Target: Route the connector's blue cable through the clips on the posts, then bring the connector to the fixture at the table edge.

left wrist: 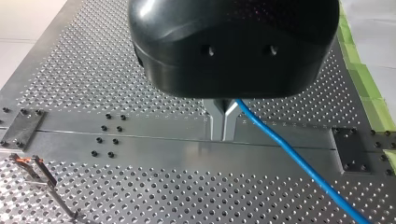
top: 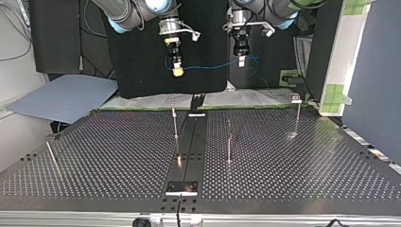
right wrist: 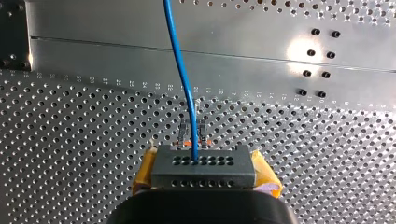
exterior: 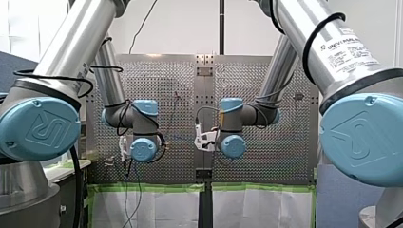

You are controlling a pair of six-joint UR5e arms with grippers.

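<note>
Both arms hang high over the table [top: 94, 156], grippers pointing down. My right gripper [top: 177, 70] clamps the connector [right wrist: 203, 165] between yellow pads [right wrist: 144, 173], its long axis from pad to pad, holes facing up. My left gripper [left wrist: 223, 126] pinches the blue cable [left wrist: 289, 154].

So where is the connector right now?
The grey connector is clamped in my right gripper, above the perforated table, left of the top view's middle, its blue cable running to my left gripper.
</note>
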